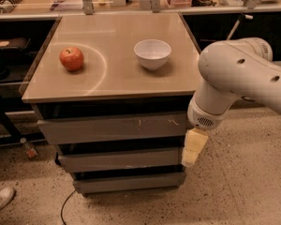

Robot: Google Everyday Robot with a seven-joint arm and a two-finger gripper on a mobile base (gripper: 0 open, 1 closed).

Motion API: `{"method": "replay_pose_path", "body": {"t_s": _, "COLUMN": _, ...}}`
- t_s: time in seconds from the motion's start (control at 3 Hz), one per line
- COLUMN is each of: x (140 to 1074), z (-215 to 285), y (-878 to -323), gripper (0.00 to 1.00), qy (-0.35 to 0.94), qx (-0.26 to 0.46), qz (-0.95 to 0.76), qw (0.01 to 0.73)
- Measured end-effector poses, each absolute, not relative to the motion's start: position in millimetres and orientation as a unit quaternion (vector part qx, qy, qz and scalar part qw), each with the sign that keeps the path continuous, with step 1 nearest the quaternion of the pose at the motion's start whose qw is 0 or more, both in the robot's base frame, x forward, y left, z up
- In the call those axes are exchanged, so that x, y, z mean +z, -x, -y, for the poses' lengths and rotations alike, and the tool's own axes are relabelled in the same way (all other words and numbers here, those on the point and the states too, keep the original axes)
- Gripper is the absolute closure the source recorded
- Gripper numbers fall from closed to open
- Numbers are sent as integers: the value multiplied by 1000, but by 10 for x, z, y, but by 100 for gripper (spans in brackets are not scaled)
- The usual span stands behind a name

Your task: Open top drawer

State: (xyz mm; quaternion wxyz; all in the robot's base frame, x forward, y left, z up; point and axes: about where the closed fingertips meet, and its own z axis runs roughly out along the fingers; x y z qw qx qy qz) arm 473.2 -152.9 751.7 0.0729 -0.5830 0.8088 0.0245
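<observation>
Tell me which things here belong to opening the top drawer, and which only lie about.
For the job: top drawer; gripper, by the drawer fronts' right edge.
Lying about: apple and bowl on the cabinet top; two lower drawers.

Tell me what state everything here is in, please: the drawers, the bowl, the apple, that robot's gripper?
Widest grey scratched top drawer: shut.
Narrower middle grey drawer: shut.
Bottom grey drawer: shut.
Round white bowl: upright, empty, on the cabinet top.
Red apple: resting left of the bowl, apart.
Pale gripper: hanging by the drawers' right edge, contact unclear.
</observation>
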Motion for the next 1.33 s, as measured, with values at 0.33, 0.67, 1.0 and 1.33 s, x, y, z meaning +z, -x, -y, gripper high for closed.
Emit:
{"method": "replay_pose_path", "body": {"t_s": 0.33, "x": 7496, "z": 1527, "y": -4735, "gripper": 0, "qy": 583, "qx": 26, "qz": -809, "qw": 72}}
{"method": "replay_pose_path", "body": {"t_s": 0.67, "x": 7454, "z": 1467, "y": -4719, "gripper": 0, "qy": 589, "qx": 26, "qz": -805, "qw": 73}}
{"method": "replay_pose_path", "body": {"t_s": 1.0, "x": 7387, "z": 1352, "y": -4926, "gripper": 0, "qy": 586, "qx": 1, "qz": -805, "qw": 99}}
{"method": "replay_pose_path", "body": {"t_s": 1.33, "x": 7367, "z": 1313, "y": -5199, "gripper": 0, "qy": 572, "qx": -22, "qz": -809, "qw": 131}}
